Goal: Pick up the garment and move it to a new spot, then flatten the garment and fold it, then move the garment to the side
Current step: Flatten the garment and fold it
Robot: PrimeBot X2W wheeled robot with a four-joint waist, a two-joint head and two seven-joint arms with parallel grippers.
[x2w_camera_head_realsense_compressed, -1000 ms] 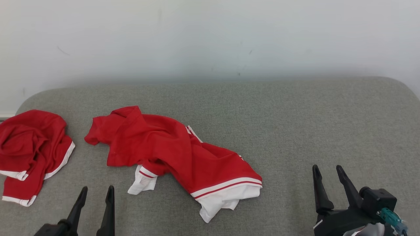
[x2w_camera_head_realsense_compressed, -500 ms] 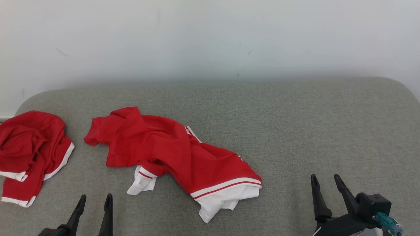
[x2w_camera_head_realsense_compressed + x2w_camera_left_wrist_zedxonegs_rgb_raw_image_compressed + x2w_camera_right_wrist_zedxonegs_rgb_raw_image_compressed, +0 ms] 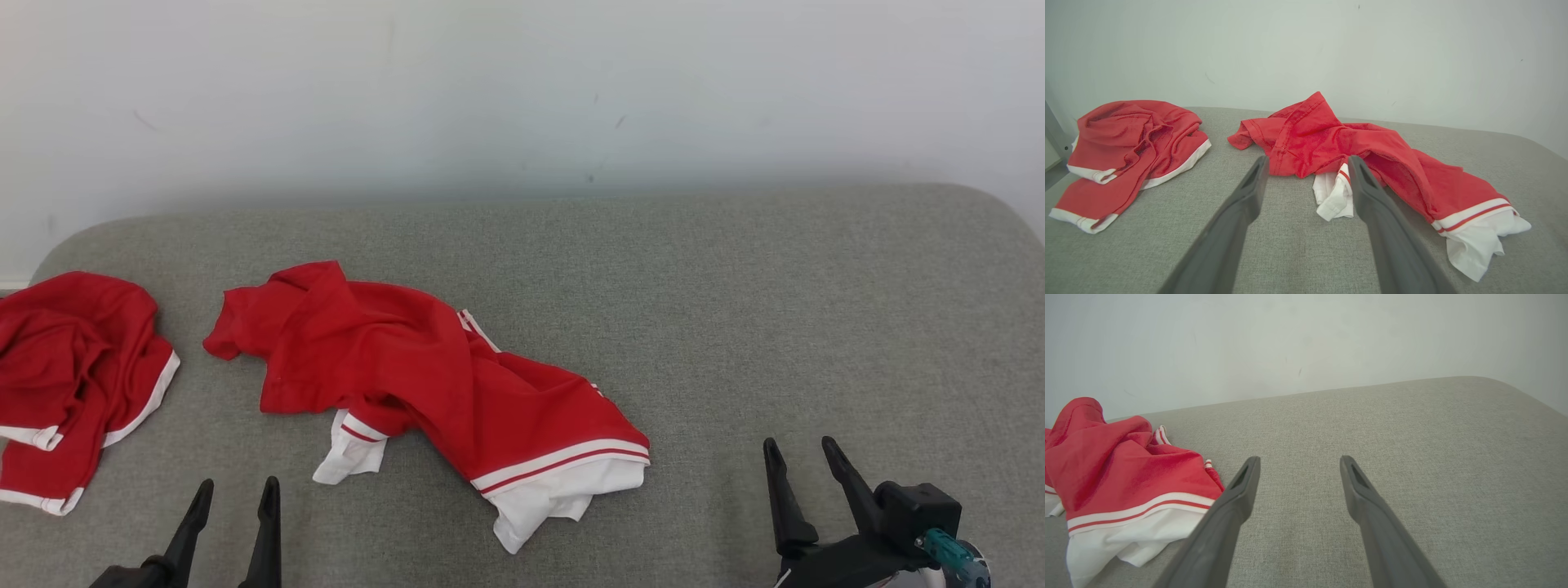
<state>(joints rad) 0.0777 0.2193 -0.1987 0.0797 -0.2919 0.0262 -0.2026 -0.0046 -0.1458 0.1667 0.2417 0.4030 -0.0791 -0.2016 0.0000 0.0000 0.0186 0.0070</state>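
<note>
Since the red garment [image 3: 424,384] lies left of centre on the grey cushion [image 3: 735,310], running diagonally far-left to near-right, your left gripper [image 3: 238,483] is nearer: cloth just ahead, slightly right. Your right gripper [image 3: 798,443] sits well off its near end. Both are spread wide, holding nothing. Count: two garments, second garment [image 3: 73,367] far left; two grippers.

light: bright, even, diffuse | shadows: soft, faint | focus: sharp | wrist views: wide-angle bend
</note>
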